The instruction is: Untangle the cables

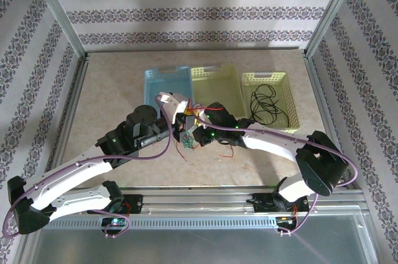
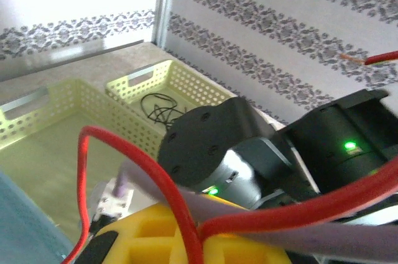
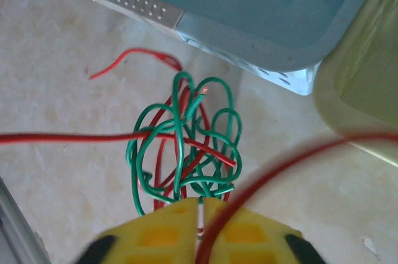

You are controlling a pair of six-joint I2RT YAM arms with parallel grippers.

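Both arms meet in the middle of the table (image 1: 112,90), just near of the three baskets lined up along the far side. The left gripper (image 1: 184,110) has its yellow fingers (image 2: 149,236) pressed together, and the red cable (image 2: 168,183) comes out from between them. One stretch loops up and to the left, another runs off to the right past the black wrist of the right arm (image 2: 211,146). The right gripper (image 3: 200,208) is closed too, with its fingertips right at the near edge of the tangle (image 3: 186,133) and a thin strand sitting in the seam between them, so it looks like it's pinching the knot there. The tangle itself is mostly green loops with red wire threaded through. It sits over bare tabletop just near of the blue basket (image 3: 249,3), and one loose red end (image 3: 130,59) curls off to the far left. A taut red strand crosses the knot from the left, and a blurry red one sweeps across close to the camera toward the right. I can't tell whether the knot is resting on the table or lifted a little. The yellow-green basket (image 1: 214,81) is in the middle of the row, and the pale yellow basket (image 1: 280,81) on the right has the black cable (image 1: 264,104) coiled loosely inside it, well apart from the knot.
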